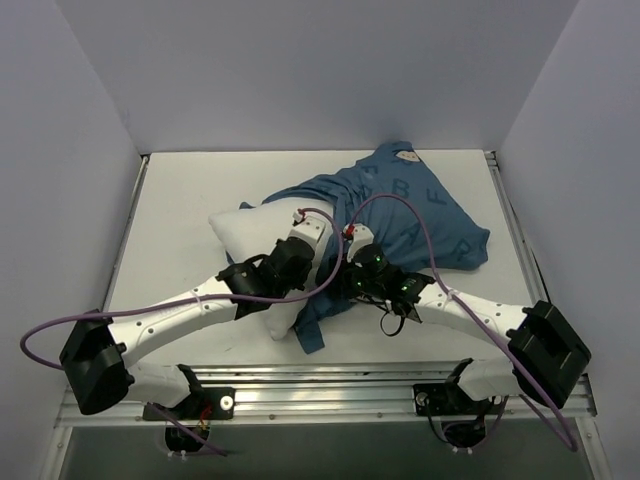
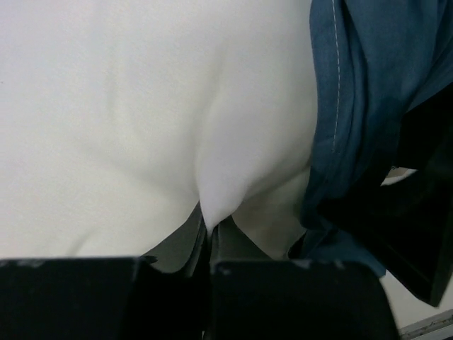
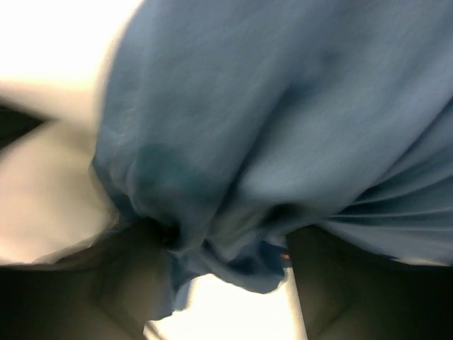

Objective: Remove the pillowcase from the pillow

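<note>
The white pillow [image 1: 245, 232] lies left of centre on the table, its right part still inside the dark blue lettered pillowcase [image 1: 425, 205], which spreads to the back right. My left gripper [image 1: 305, 225] rests on the bare pillow by the case's open edge. In the left wrist view the left gripper [image 2: 209, 230] is shut on a pinched fold of the pillow [image 2: 141, 120], with the pillowcase [image 2: 354, 106] hem just to its right. My right gripper [image 1: 358, 240] sits at the blue hem. Its jaws stand apart around bunched pillowcase [image 3: 283, 120] cloth, right gripper [image 3: 219, 248].
Grey walls close in the white table [image 1: 180, 200] on the left, back and right. An aluminium rail [image 1: 330, 385] runs along the near edge by the arm bases. Purple cables [image 1: 420, 225] arch over both wrists. The right arm's dark body [image 2: 417, 219] is close beside the left gripper.
</note>
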`<state>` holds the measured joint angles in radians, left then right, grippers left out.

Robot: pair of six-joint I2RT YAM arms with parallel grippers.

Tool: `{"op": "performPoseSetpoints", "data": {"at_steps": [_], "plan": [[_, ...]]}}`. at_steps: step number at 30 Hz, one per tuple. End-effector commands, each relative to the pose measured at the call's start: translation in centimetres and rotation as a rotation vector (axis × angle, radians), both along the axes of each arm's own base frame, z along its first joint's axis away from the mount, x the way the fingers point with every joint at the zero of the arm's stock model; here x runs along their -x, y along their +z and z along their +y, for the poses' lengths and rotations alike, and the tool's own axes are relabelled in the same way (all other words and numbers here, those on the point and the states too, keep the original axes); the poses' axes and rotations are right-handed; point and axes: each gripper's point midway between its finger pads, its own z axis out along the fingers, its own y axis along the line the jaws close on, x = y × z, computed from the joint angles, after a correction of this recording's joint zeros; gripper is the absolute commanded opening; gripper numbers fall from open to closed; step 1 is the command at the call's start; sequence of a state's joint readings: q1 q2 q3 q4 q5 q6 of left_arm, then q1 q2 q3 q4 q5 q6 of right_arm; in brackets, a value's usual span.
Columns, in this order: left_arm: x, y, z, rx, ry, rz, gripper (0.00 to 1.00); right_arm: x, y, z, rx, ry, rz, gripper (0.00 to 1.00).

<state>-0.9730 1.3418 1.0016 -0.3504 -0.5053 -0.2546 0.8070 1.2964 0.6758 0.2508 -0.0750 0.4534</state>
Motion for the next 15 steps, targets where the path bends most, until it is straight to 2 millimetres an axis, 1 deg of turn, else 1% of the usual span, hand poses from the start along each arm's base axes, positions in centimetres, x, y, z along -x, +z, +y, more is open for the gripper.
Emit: {"op": "performPoseSetpoints", "data": {"at_steps": [1, 2, 3, 4, 5, 6, 7, 8, 9, 10, 11, 12, 13, 14, 15], "plan": [[-0.7, 4.7, -0.3, 0.142, 0.045, -0.041, 0.02, -2.1, 0.6, 0.8, 0.005, -0.054, -0.046, 0.46], [-0.6, 4.9, -0.2, 0.152, 0.045, -0.034, 0.02, -2.5, 0.1, -0.1, 0.049, -0.092, -0.046, 0.27], [-0.6, 5.5, 0.2, 0.166, 0.052, -0.035, 0.02, -3.2, 0.5, -0.5, 0.064, -0.122, -0.054, 0.18], [-0.8, 5.3, 1.1, 0.161, 0.081, -0.016, 0.02, -3.7, 0.5, -1.3, 0.093, -0.165, -0.064, 0.12], [-0.8, 5.8, 1.8, 0.175, 0.097, -0.013, 0.02, -3.8, 0.3, -2.1, 0.122, -0.188, -0.050, 0.03], [-0.5, 5.8, 2.3, 0.176, 0.097, 0.015, 0.02, -4.4, 0.5, -3.2, 0.132, -0.226, -0.052, 0.01], [-0.9, 5.9, 3.5, 0.183, 0.127, 0.025, 0.02, -4.9, 1.2, -4.2, 0.138, -0.267, -0.065, 0.00], [-0.9, 6.2, 4.2, 0.193, 0.139, 0.031, 0.02, -5.1, 1.1, -5.4, 0.153, -0.299, -0.049, 0.00], [-0.4, 6.6, 4.8, 0.209, 0.132, 0.046, 0.02, -6.3, 1.4, -7.6, 0.153, -0.368, -0.043, 0.00], [-0.2, 7.0, 5.5, 0.222, 0.139, 0.052, 0.02, -6.9, 2.2, -8.8, 0.140, -0.406, -0.045, 0.00], [-0.5, 7.1, 6.6, 0.233, 0.166, 0.056, 0.02, -7.1, 2.2, -10.2, 0.150, -0.439, -0.028, 0.00], [0.2, 7.7, 7.5, 0.250, 0.174, 0.060, 0.02, -7.6, 2.7, -11.4, 0.149, -0.474, -0.031, 0.00], [0.4, 7.7, 8.3, 0.262, 0.183, 0.072, 0.02, -8.9, 4.1, -13.5, 0.139, -0.548, -0.051, 0.00], [0.7, 7.9, 8.8, 0.272, 0.190, 0.077, 0.02, -8.8, 4.0, -14.8, 0.167, -0.579, -0.030, 0.00], [1.6, 8.4, 9.8, 0.290, 0.198, 0.075, 0.02, -9.2, 4.5, -15.8, 0.170, -0.614, -0.032, 0.00]]}}
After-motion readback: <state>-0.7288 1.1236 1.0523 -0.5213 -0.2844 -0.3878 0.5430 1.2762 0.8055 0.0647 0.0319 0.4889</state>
